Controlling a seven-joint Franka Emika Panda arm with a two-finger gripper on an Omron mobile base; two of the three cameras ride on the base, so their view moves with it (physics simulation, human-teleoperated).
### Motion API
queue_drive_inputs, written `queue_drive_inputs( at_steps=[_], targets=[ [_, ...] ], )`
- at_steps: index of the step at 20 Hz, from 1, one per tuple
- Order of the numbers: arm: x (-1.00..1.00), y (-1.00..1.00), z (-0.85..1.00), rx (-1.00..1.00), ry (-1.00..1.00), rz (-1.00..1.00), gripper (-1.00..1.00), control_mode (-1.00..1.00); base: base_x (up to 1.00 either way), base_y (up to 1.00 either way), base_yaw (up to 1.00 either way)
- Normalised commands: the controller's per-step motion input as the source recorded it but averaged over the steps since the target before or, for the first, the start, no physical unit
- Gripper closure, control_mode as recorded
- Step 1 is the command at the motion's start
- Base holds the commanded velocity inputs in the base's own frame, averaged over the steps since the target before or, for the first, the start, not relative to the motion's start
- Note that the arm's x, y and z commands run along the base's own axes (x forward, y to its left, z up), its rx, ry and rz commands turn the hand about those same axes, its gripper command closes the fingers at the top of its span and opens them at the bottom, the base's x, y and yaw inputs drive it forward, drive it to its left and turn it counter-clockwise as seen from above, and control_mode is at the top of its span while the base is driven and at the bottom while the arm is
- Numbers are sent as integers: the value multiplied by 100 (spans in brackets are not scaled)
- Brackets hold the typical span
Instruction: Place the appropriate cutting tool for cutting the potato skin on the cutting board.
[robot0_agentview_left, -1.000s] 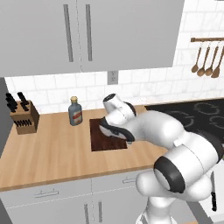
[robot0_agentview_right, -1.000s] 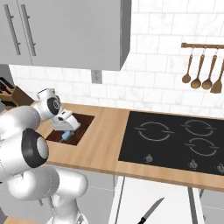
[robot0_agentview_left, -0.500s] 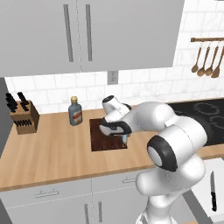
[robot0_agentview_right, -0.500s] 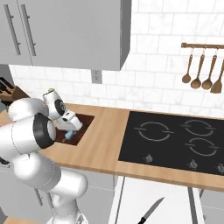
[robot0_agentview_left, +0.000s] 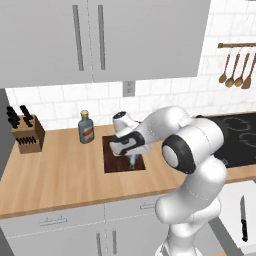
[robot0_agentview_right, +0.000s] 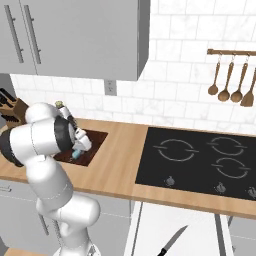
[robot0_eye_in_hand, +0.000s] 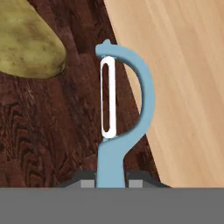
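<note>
The arm bends forward and low over the counter, its wrist folded down at the centre of the left base view, with the gripper just above the cutting board. In the hand view the fingers pinch the light blue handle of the peeler, whose head extends over the board's right edge. The potato lies on the board at upper left, apart from the peeler.

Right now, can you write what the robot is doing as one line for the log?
gripper: shut on peeler | peeler: over cutting board edge, beside potato | release: not yet
</note>
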Motion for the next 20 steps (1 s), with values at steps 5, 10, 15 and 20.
queue_drive_inputs(
  at_steps=[5, 10, 15, 20],
  targets=[
    [8, 31, -29, 4, -1, 0, 100, -100, 0, 0, 0],
    [15, 3, -12, 0, 0, 0, 100, -100, 0, 0, 0],
    [11, 0, -3, 0, 0, 0, -100, -100, 0, 0, 0],
    [0, 0, -3, 0, 0, 0, -100, -100, 0, 0, 0]
  ],
)
